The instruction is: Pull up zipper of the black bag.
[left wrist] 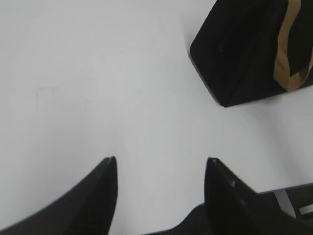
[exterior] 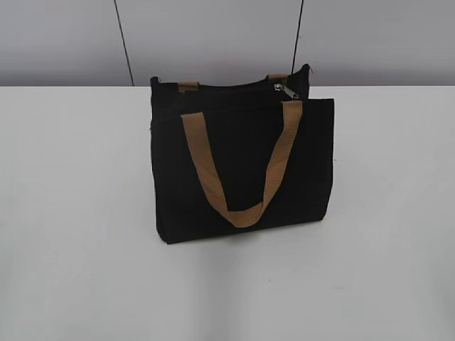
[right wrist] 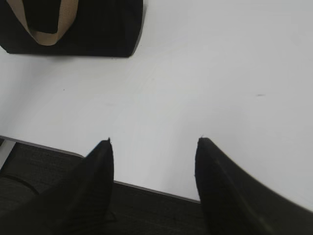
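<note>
The black bag [exterior: 242, 167] stands upright at the middle of the white table, its front tan handle hanging down over the front panel. The zipper [exterior: 284, 89] shows as a small silver slider near the right end of the bag's top edge. Neither arm shows in the exterior view. My left gripper [left wrist: 161, 159] is open and empty above bare table, with a corner of the bag [left wrist: 249, 54] far up to its right. My right gripper [right wrist: 154, 140] is open and empty over the table's front edge, with the bag [right wrist: 93, 29] at the upper left.
The white table [exterior: 78, 213] spreads to both sides of the bag. A grey panelled wall [exterior: 213, 35] stands behind it. The table's front edge [right wrist: 156, 191] and dark floor show below my right gripper.
</note>
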Motion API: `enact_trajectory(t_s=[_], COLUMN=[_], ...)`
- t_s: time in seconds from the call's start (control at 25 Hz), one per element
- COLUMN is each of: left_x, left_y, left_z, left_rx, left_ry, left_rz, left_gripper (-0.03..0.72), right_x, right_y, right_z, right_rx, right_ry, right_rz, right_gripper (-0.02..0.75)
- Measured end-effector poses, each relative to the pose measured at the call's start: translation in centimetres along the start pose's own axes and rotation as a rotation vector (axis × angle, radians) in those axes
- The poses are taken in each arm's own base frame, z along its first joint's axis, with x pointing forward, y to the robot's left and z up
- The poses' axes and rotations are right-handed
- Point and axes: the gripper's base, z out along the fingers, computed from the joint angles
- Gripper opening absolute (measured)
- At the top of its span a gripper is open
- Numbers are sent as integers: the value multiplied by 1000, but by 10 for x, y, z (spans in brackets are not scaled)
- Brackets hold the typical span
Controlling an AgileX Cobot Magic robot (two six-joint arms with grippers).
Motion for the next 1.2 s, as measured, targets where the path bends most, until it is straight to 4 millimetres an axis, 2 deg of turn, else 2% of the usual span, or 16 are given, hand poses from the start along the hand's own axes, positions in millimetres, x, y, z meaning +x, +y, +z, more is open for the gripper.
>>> enact_trajectory(t_s=[0.4, 1.2], left_x=[-1, -1], left_y=[3, 3], left_z=[7, 7], left_rx=[-28, -28], left_ry=[-41, -43], left_rz=[-28, -28], left_gripper=[412, 377], right_x=[-2, -3], right_y=[-8, -8], right_z=[6, 9], right_rx=[81, 81], right_ry=[-43, -61], right_rz=[-2, 3], right_gripper=[419, 419])
